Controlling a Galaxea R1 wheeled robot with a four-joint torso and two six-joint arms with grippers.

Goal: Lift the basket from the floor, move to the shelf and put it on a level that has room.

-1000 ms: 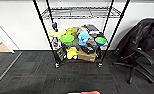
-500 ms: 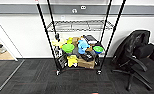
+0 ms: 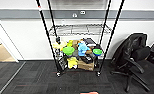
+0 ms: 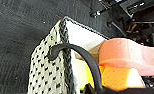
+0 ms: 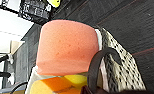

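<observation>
Rack stands straight ahead in the head view, black posts rising past the top edge, against a white wall with a grey band. Its wire tier higher up is bare, and the lower tier is heaped with toys: green bowls, a blue figure, yellow pieces, with a brown box at the right. The casters rest on dark carpet. A black office chair sits to the right, and tan wood floor shows through an opening at far left. A sliver of orange at the near edge, low in the middle, is too small to name for sure. In the left wrist view the basket hangs close under the camera, cream weave with dark flecks and a dark braided rim, above the carpet. A black handle loops over the rim. Inside lie a pink-orange sponge over a yellow-orange one. Chair legs lie beyond. The left jaws are nearly shut, most likely on the handle. In the right wrist view the same basket shows from the other side, the pink sponge sticking out above yellow and orange pieces, a dark handle arching across. The rack's foot and toys sit far behind it. The right jaws are shut, most likely on the handle too.
</observation>
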